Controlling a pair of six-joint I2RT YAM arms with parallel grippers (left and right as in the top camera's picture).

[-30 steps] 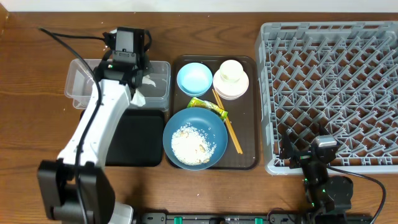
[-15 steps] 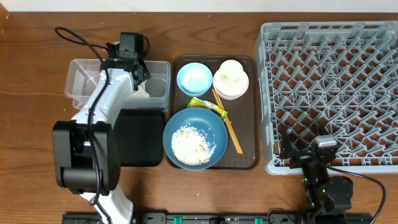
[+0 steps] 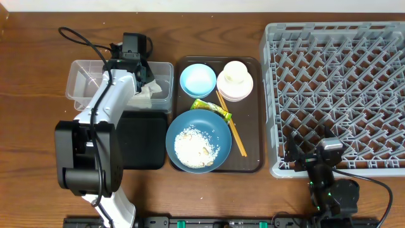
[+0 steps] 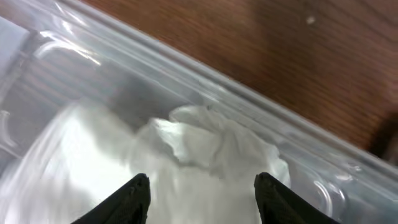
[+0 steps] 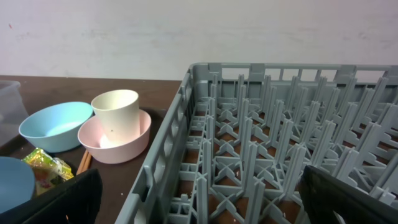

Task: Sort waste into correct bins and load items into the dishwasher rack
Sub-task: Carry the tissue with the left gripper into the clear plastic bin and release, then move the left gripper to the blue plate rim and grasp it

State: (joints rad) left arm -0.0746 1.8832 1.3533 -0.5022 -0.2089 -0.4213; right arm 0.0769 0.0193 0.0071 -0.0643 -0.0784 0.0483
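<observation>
the left claw, clenched a second ago, now hangs released. just beyond it the crumpled white paper napkin lies inside the clear rectangular plastic tub, stretched along the tub's long wall. the right claw gapes wide.

Our left arm stretches out well left of the grey rack, wrist tipped down, the left gripper with its fingers parted. Our right arm sits folded at the rack's near edge, the right gripper spread wide.
</observation>
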